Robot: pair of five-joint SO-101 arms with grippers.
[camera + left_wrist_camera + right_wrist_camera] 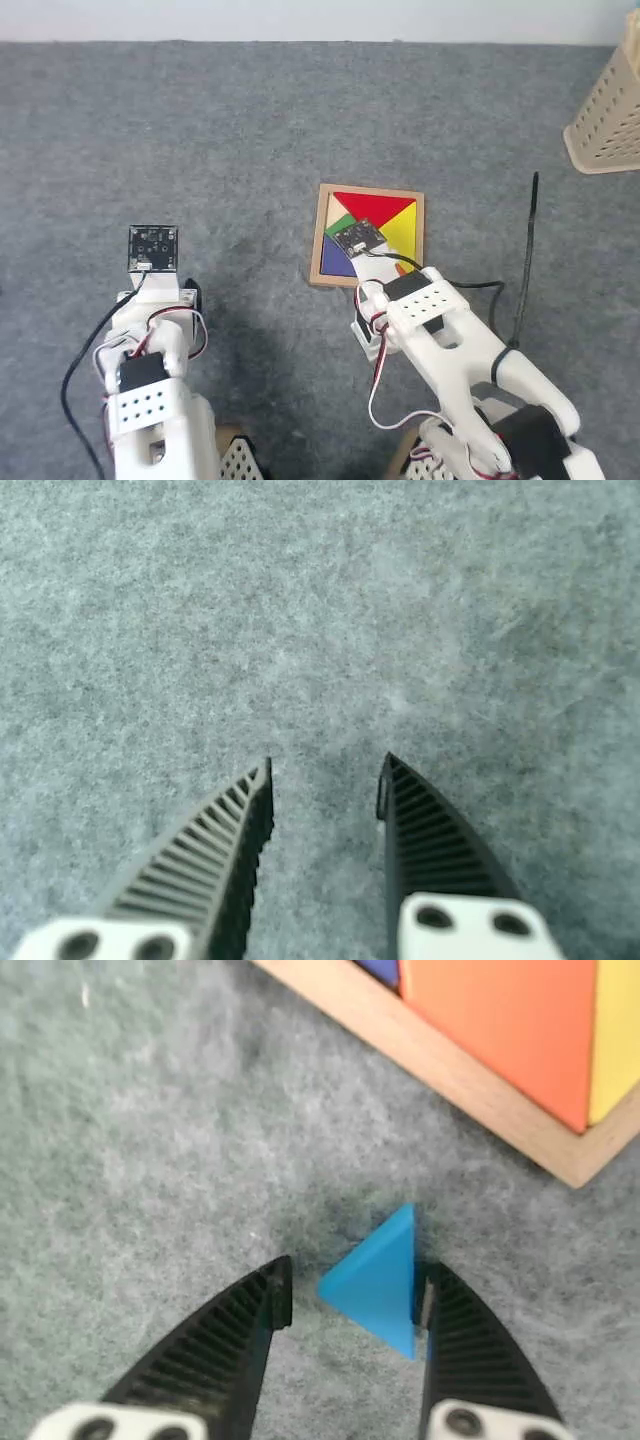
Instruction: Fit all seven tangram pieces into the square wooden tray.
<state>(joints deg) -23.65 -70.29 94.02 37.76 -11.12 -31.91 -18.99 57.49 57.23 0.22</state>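
The square wooden tray (318,240) lies on the grey carpet and holds a red triangle (372,207), a yellow piece (402,232), a green piece (340,225) and a dark blue piece (335,258). In the right wrist view, a corner of the tray's rim (470,1080) frames an orange piece (510,1020). A light blue triangle (378,1285) lies flat on the carpet just outside that corner. My right gripper (352,1295) is open around it, one finger touching its edge. My left gripper (325,795) is open over bare carpet, far left of the tray.
A beige perforated basket (608,110) stands at the far right edge. A black cable (528,250) runs along the carpet right of the tray. Grey carpet stretches open to the left and behind the tray.
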